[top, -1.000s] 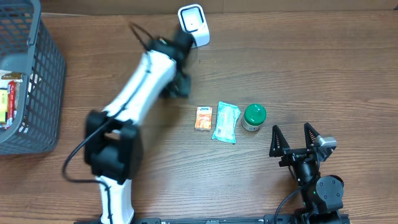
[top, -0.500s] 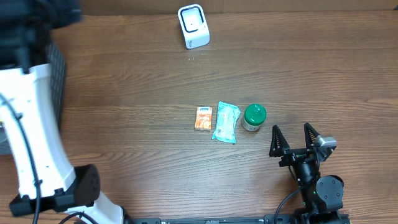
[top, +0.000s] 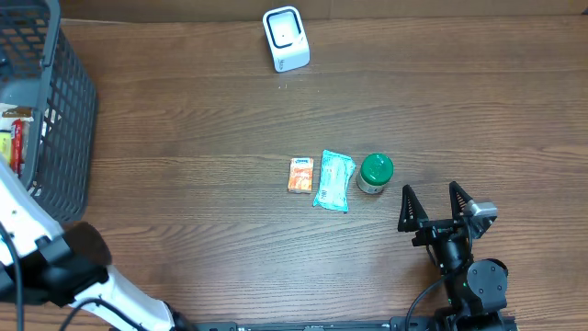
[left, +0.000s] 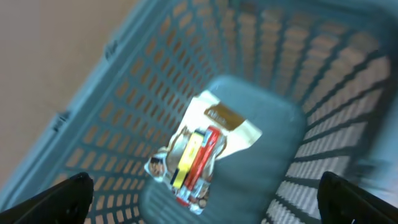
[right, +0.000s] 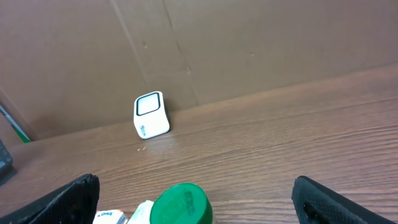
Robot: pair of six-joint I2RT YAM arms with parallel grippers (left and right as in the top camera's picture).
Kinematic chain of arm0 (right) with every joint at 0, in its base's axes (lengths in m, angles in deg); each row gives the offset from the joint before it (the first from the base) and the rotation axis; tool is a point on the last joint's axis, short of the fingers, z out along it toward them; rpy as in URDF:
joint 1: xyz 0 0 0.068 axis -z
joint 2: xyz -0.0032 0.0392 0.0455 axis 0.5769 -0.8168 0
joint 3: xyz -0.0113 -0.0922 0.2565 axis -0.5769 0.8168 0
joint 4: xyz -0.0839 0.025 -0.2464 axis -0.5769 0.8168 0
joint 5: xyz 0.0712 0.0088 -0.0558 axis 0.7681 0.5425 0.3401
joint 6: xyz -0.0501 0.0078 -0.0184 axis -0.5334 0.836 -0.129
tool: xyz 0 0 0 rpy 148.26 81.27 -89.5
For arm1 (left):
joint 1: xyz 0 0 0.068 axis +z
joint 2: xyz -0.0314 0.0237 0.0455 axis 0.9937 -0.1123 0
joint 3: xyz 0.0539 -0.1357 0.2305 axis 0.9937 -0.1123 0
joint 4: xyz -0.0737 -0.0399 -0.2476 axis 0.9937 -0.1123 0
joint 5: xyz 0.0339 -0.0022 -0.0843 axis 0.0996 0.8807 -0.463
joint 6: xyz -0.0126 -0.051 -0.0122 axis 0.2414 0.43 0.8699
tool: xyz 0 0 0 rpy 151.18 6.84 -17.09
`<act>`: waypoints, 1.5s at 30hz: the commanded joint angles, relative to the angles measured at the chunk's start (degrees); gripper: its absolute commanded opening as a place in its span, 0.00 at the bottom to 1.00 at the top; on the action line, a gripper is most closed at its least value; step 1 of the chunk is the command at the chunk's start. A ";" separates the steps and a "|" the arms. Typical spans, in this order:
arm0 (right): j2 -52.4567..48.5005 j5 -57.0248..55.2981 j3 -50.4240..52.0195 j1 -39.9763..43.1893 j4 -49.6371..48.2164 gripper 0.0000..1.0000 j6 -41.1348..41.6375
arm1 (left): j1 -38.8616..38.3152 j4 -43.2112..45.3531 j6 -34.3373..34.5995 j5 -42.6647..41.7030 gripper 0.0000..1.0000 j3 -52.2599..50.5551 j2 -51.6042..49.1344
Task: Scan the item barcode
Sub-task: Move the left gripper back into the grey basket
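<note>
Your left gripper (left: 208, 198), fingers spread wide, hangs over the red-and-yellow snack packet (left: 196, 155) lying in the grey plastic mesh basket (left: 124, 93); your right gripper (top: 429, 188) is likewise spread.

Mock shop checkout on a wooden table (top: 184, 211), white barcode scanner (top: 286, 39), grey shopping basket (top: 69, 110), small packaged groceries (top: 333, 180) in a row, cardboard backdrop (right: 249, 43).

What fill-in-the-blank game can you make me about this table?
The jar has a ____ lid.
The snack packet lies inside the ____.
The teal packet lies between the orange packet and the ____.
Missing words: green, basket, jar.
</note>
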State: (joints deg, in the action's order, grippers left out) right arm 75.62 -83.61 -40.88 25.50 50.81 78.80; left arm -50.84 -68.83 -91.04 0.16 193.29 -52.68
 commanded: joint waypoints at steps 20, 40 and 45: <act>0.52 -0.33 0.59 0.44 -0.13 1.00 -0.15 | 10.71 2.10 -7.37 -6.82 1.00 -0.50 -26.69; 0.52 -0.33 0.59 0.44 -0.13 1.00 -0.15 | 10.64 2.29 -9.70 -17.51 0.83 -0.52 -38.36; 0.52 -0.33 0.59 0.44 -0.13 1.00 -0.15 | 10.32 -0.50 -7.34 -17.18 0.72 -0.52 -38.36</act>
State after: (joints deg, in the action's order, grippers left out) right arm 75.62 -83.61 -40.88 25.52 50.81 78.80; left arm -40.04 -67.76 -101.16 -14.38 193.42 -87.37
